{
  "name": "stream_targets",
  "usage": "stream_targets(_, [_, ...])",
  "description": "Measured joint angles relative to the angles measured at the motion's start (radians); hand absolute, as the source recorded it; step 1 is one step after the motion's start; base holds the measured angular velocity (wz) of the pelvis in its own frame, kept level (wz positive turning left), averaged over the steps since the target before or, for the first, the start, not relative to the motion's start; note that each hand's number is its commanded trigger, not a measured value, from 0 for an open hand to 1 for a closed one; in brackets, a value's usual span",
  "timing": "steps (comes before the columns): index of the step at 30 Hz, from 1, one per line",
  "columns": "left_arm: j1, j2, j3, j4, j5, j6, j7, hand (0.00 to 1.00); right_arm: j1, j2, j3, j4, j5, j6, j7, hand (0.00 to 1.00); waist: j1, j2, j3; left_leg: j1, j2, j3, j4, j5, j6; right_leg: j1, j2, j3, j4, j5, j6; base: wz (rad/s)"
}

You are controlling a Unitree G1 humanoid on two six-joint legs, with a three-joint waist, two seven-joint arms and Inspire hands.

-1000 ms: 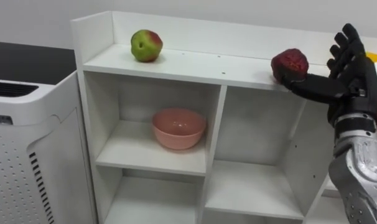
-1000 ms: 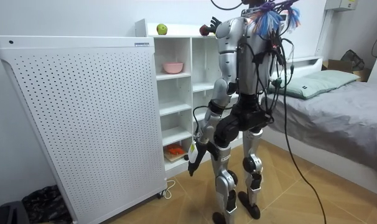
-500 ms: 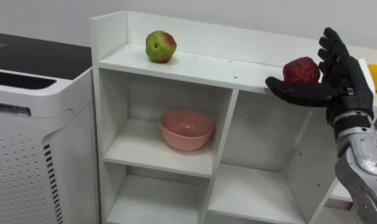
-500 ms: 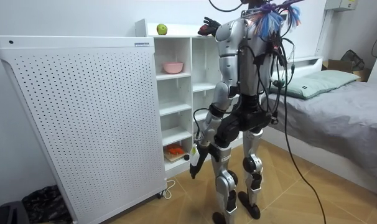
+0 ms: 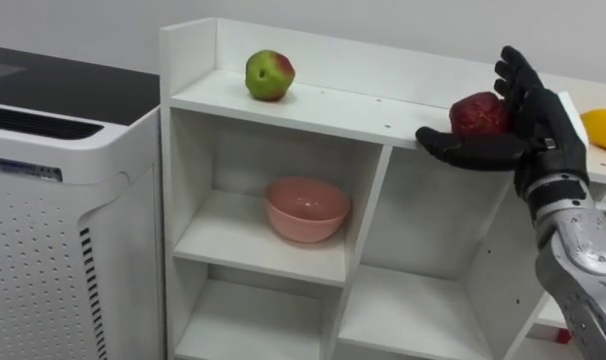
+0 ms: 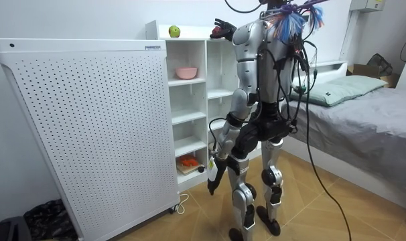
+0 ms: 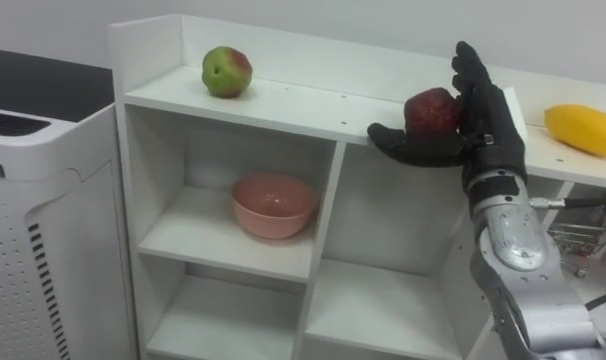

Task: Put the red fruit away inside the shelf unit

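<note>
- Closet: 3 fruit sit in a row on the top board. Robot stands right at it, R arm raised to that board.
- Apple: L end of the board, standing free, nothing near it. Looks done.
- Yellow fruit: far R end, lying free, well apart from the apple. Looks placed too.
- Red fruit: at the board's front edge, btw the other two, nearer the yellow one, above the middle compartment.
- R hand: wide, fingers straight up just R of the red fruit, thumb stretched flat under its front along the edge. Not clamped on it. Palm touching it or just beside, can't tell.
- L hand: hangs low by the robot's side, idle. State can't be told.
- Bowl: upper L compartment, nothing seen in it.
- Est. progress: last visible fruit is about to be grasped.
- Left to do: close R hand round the red fruit to grasp it.
- More fruit to come? Can't tell.
</note>
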Motion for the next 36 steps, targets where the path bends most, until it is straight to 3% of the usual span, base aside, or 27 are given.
stream_targets(9, [0.002, 0.000, 0.001, -0.018, -0.002, 0.001, 0.004, 0.00, 0.004, 0.000, 0.008, 0.000, -0.081, 0.000, -0.002, 1.00, -0.005, 0.001, 0.0049, 0.001, 0.001, 0.001, 0.000, 0.000, 0.000, 0.003, 0.000, 0.003, -0.001, 0.000, 0.000, 0.00])
stream_targets(15, [-0.003, 0.004, 0.001, -0.025, -0.003, -0.001, 0.022, 0.00, 0.018, 0.000, 0.009, -0.002, -0.089, -0.025, -0.005, 1.00, -0.005, 0.001, 0.0044, 0.001, 0.001, 0.006, 0.003, 0.000, 0.000, 0.002, 0.000, 0.005, -0.001, 0.000, 0.000, 0.00])
stream_targets(25, [-0.010, 0.006, 0.001, -0.053, -0.004, -0.002, 0.049, 0.00, 0.021, 0.000, 0.018, -0.017, -0.148, -0.032, -0.035, 1.00, -0.019, 0.022, -0.0047, 0.002, 0.001, 0.009, 0.000, 0.000, 0.000, 0.004, 0.000, 0.000, -0.001, 0.000, 0.000, 0.00])
stream_targets(29, [-0.013, 0.009, 0.001, -0.053, -0.003, -0.002, 0.050, 0.00, 0.069, 0.000, 0.017, -0.070, -0.147, -0.036, -0.048, 1.00, -0.021, 0.022, -0.0051, 0.002, 0.001, 0.010, 0.000, 0.000, 0.000, 0.004, 0.000, -0.001, -0.001, 0.000, 0.000, 0.00])
stream_targets(36, [-0.039, 0.009, -0.024, -0.010, -0.041, -0.003, 0.063, 0.00, 0.084, 0.011, 0.018, -0.085, -0.069, -0.064, -0.067, 1.00, -0.016, 0.033, 0.0016, 0.001, 0.003, 0.017, 0.000, 0.000, 0.000, 0.000, 0.001, 0.004, 0.000, 0.001, -0.002, -0.02])
